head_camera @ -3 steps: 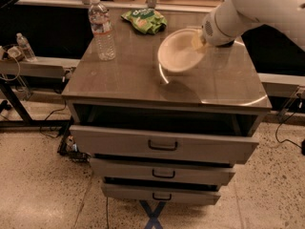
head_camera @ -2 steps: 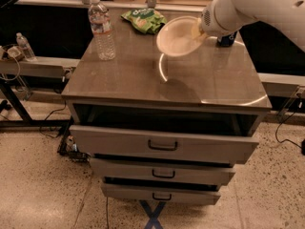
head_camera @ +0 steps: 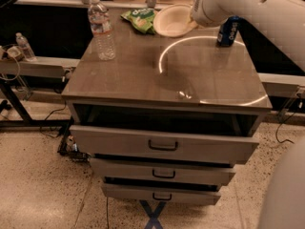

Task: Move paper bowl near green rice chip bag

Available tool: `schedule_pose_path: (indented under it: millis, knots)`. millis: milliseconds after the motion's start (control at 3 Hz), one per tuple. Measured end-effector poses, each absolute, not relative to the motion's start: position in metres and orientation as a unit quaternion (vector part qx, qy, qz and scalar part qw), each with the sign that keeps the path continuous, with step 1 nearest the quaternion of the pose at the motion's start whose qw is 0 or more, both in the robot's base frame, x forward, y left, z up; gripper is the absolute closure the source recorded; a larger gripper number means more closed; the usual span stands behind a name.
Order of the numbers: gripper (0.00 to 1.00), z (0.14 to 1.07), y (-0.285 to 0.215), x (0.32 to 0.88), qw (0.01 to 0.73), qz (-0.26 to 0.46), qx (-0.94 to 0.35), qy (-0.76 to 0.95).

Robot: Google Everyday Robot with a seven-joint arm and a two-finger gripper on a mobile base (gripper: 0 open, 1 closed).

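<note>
Our pincer (head_camera: 193, 17) meets the bowl (head_camera: 169, 23) at its rim; its grip we cannot tell. The green bag (head_camera: 139, 19) lies just beyond the bowl, so we should lower gently, then release.

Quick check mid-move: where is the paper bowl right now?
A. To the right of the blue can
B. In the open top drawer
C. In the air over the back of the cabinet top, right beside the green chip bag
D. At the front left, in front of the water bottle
C: the paper bowl is in the air over the back of the top, right beside the green rice chip bag, with the gripper at the bowl's right rim and the blue can further right.
</note>
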State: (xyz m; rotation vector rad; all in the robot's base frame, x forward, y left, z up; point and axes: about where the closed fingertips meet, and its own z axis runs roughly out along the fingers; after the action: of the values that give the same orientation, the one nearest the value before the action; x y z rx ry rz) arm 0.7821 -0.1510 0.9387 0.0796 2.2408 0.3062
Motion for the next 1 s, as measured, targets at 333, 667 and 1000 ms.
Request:
schedule_pose_path:
  millis: [333, 667, 1000]
  knots:
    - [1.0, 0.926, -0.147, 0.821, 0.426, 0.138, 0.089, 0.89]
    - [1.0, 0.91, -0.145, 0.857, 0.428, 0.135, 0.128, 0.884]
    - [1.0, 0.892, -0.149, 0.885, 0.424, 0.126, 0.159, 0.882]
